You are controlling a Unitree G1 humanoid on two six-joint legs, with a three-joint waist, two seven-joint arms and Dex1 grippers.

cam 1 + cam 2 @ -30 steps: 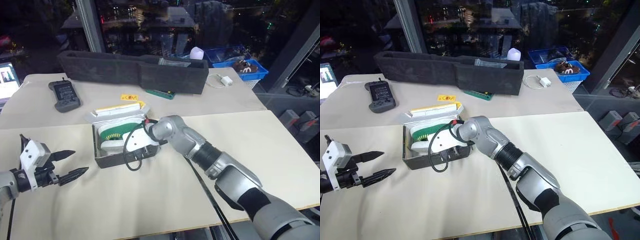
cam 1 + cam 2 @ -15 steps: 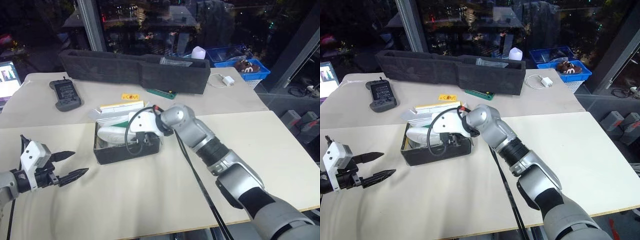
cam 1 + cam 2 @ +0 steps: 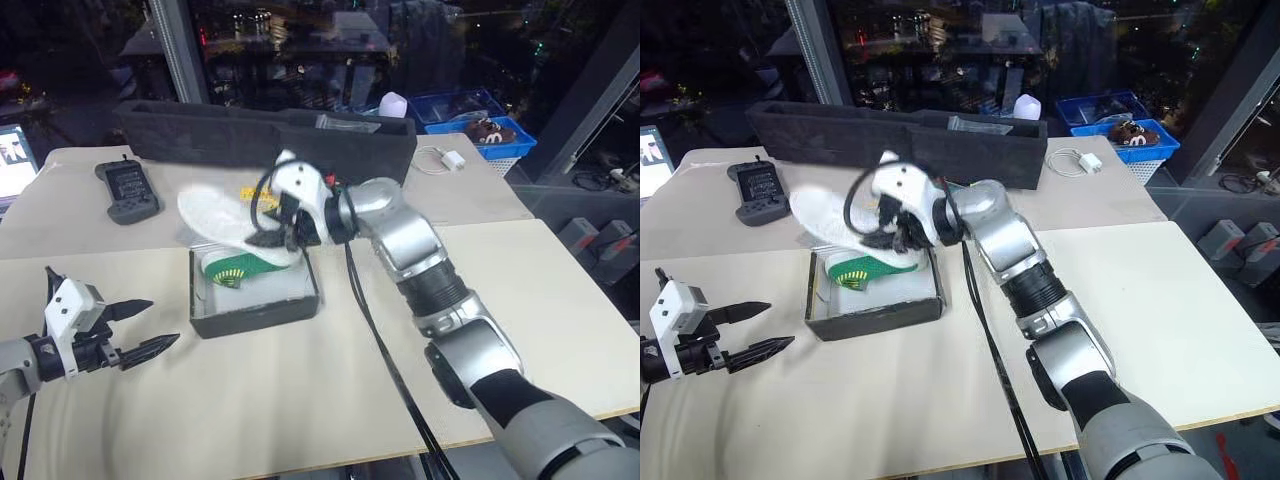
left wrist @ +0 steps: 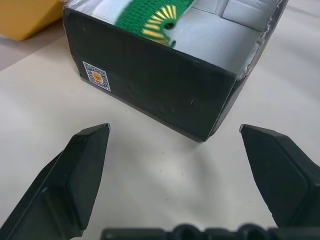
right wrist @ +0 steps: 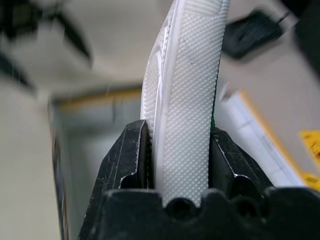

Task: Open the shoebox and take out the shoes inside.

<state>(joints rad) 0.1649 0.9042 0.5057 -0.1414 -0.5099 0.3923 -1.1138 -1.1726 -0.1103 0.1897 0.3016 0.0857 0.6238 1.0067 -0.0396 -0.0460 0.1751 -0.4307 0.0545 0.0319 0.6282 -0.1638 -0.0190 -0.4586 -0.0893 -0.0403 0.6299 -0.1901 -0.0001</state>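
Left eye view, frame centre | my right tool (image 3: 268, 232) grasps one white shoe (image 3: 215, 215) above the open shoebox (image 3: 255, 300) | second shoe (image 3: 240, 265) remains inside | left tool (image 3: 140, 330) released, lower left.

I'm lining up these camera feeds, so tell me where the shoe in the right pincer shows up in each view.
Left eye: shoe lifted above the box's back edge, left of the right pincer.
Right eye: shoe above the box's back left corner.
Left wrist: I can't tell whether the held shoe is in it; a green upper shows inside the box.
Right wrist: shoe upright between the fingers.
Shared landmark: the box.
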